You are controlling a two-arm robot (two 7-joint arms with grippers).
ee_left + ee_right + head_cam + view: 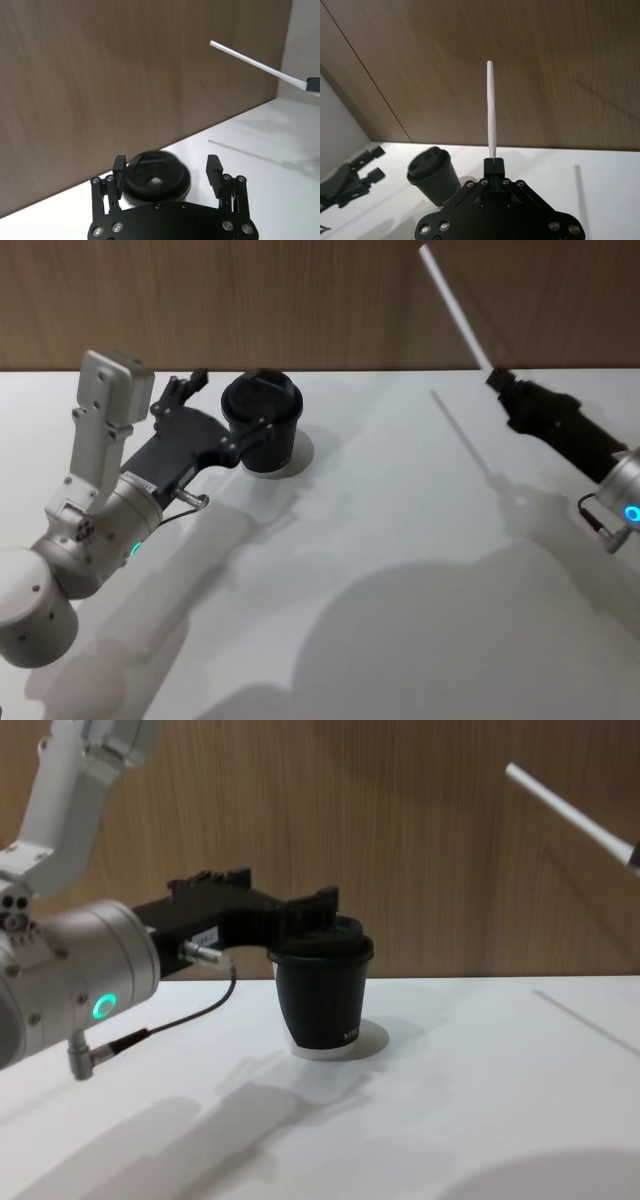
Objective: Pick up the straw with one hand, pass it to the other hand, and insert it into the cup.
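The black cup with its sip lid stands upright at the back left of the white table. My left gripper is open at lid height, one finger on each side of the lid; a gap shows beside one finger. The chest view has that gripper level with the cup top. At the right, my right gripper is shut on the lower end of the white straw, held in the air and slanting up and away. The straw rises straight from the closed fingertips.
A brown wood-panelled wall runs right behind the table's far edge, close to the cup. The straw's thin shadow lies on the table below the right gripper. Open white surface separates the two arms.
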